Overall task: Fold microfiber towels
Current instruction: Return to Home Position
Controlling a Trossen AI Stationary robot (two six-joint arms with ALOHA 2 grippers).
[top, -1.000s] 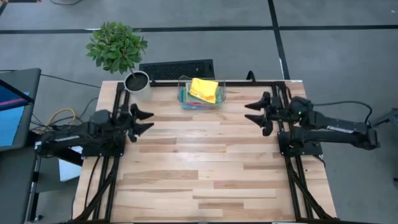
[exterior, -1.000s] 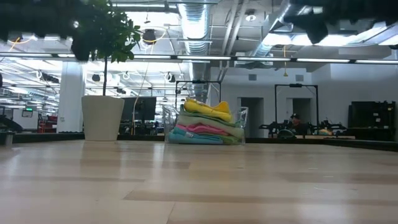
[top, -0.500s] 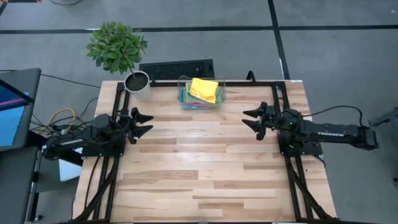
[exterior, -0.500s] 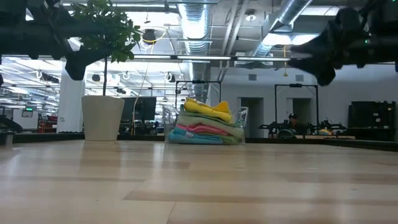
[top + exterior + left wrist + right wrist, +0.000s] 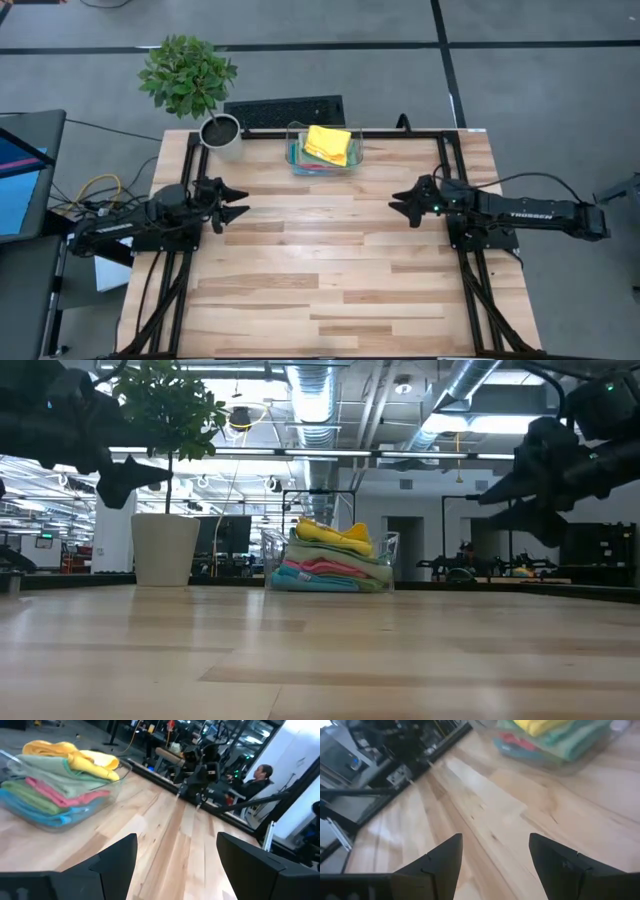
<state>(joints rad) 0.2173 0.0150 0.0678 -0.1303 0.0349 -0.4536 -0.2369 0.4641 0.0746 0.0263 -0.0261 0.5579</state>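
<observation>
Left claw (image 5: 238, 201) hangs above the left side of the tabletop (image 5: 320, 270), spread wide with nothing between its fingers and its tips pointing toward the middle. In its wrist view the two dark fingers (image 5: 116, 857) frame bare wood. Right claw (image 5: 397, 203) mirrors it above the right side, equally wide and empty, its tips facing the left one across the boards. The two are well apart. In the low view both hover clear of the wood, the left claw (image 5: 135, 475) at one side and the right claw (image 5: 495, 500) at the other.

Towels (image 5: 327, 146) lie folded in a stack inside the clear bin (image 5: 290, 145), which stands at the far edge of the tabletop, about midway along it. Yellow is on top, a little rumpled. Under it come pale green, pink, green, then blue at the bottom. The stack rises above the bin's rim.

Near the bin, at the far left corner, a plant (image 5: 188, 72) stands in a pale pot (image 5: 221, 131). A keyboard (image 5: 285, 112) lies just beyond the far edge. The left wrist view shows a person (image 5: 257, 779) seated in the room behind.
</observation>
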